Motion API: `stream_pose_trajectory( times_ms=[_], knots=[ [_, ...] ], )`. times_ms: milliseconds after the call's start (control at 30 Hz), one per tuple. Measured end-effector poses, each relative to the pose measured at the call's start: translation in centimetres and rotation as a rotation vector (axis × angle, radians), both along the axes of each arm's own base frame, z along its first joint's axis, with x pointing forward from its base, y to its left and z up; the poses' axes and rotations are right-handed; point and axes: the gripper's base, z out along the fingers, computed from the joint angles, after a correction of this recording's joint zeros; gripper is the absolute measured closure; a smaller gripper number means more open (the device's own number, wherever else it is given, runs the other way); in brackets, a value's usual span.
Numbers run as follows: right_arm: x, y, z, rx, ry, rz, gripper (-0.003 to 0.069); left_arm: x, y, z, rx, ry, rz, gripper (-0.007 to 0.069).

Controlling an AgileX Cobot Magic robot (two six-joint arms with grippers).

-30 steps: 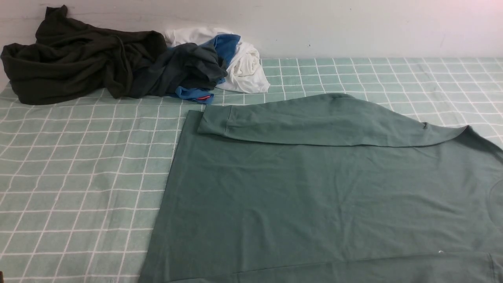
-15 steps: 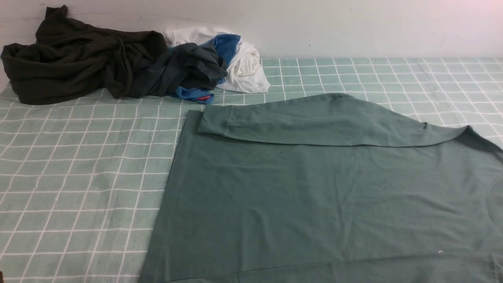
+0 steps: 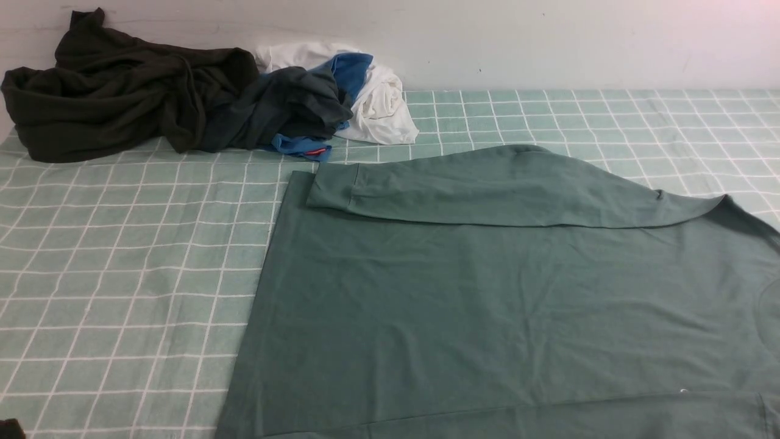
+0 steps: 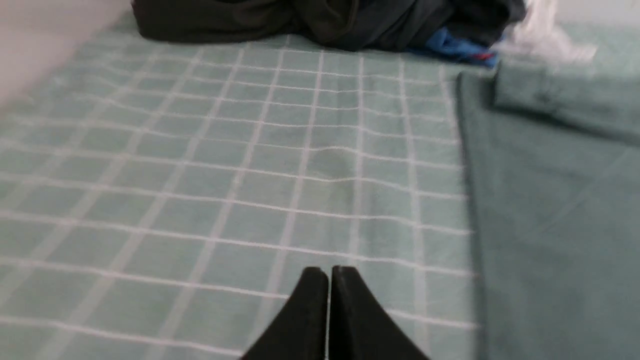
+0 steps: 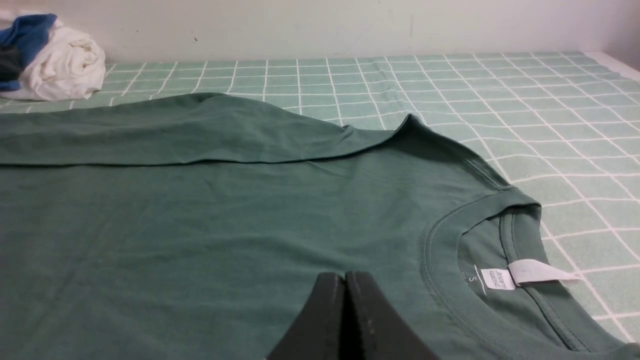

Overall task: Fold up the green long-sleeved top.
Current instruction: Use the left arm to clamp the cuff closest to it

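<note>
The green long-sleeved top (image 3: 487, 305) lies flat on the checked cloth, its hem to the left and its neck to the right. One sleeve (image 3: 487, 189) is folded across the far part of the body, cuff toward the hem. The round neck (image 5: 500, 240) with a white label shows in the right wrist view. My right gripper (image 5: 344, 274) hovers over the top's chest, shut and holding nothing. My left gripper (image 4: 328, 270) is shut and empty, over bare checked cloth beside the top's hem edge (image 4: 467, 200). A dark bit of the left arm (image 3: 9, 428) peeks in at the front view's lower left corner.
A pile of clothes sits at the back left by the wall: a very dark olive-black garment (image 3: 109, 91), a dark grey-blue one (image 3: 286, 103), blue cloth (image 3: 353, 70) and white cloth (image 3: 384, 103). The pale-green checked cloth (image 3: 122, 262) covers the table.
A dark part of the left arm has edged into the front view's lower left corner. The top and the pile have not moved.
</note>
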Motion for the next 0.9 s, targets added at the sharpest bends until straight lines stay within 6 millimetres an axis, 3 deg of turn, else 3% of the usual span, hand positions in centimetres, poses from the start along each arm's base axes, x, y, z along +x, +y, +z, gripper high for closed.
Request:
stream_pose_trajectory(
  times_ms=[67,133,167,200,233,300,433,633,700,733,767,900],
  knots=[
    [0.0,0.1,0.0,0.091,-0.007,-0.008,0.0673,0.1,-0.5,0.1,-0.303,-0.019,0.015,0.0627],
    [0.0,0.2,0.0,0.182,-0.013,-0.012,0.0673,0.1,-0.7,0.3,-0.455,-0.027,0.025,0.0627],
    [0.0,0.4,0.0,0.372,-0.023,-0.021,0.0673,0.1,-1.0,0.5,-0.636,-0.036,0.028,0.0627],
    [0.0,0.6,0.0,0.505,-0.029,-0.026,0.0673,0.1,-1.1,0.6,-0.698,-0.038,0.028,0.0627],
    [0.0,0.7,0.0,0.533,-0.030,-0.027,0.0673,0.1,-1.1,0.6,-0.707,-0.038,0.028,0.0627],
    [0.1,1.2,0.1,0.885,-0.033,-0.038,0.0673,0.1,-1.2,0.7,-0.758,-0.043,0.027,0.0627],
    [0.1,1.6,0.3,1.150,-0.034,-0.038,0.0673,0.1,-1.1,0.9,-0.783,-0.060,0.030,0.0627],
    [0.1,1.4,0.5,1.129,-0.060,-0.040,0.0673,0.1,-1.2,1.7,-0.724,-0.088,0.002,0.0627],
    [0.1,1.3,0.6,1.075,-0.081,-0.034,0.0673,-0.4,-1.3,4.5,-0.563,-0.171,-0.056,0.0627],
    [0.1,1.3,0.6,1.068,-0.081,-0.032,0.0673,-0.4,-1.3,4.7,-0.547,-0.178,-0.061,0.0627],
    [0.1,1.2,1.0,0.963,-0.097,-0.016,0.0673,-0.9,-1.5,6.6,-0.425,-0.224,-0.102,0.0627],
    [-0.2,1.0,4.5,0.627,-0.184,0.042,0.0673,-0.7,-2.0,10.7,-0.063,-0.139,-0.207,0.0627]
  ],
)
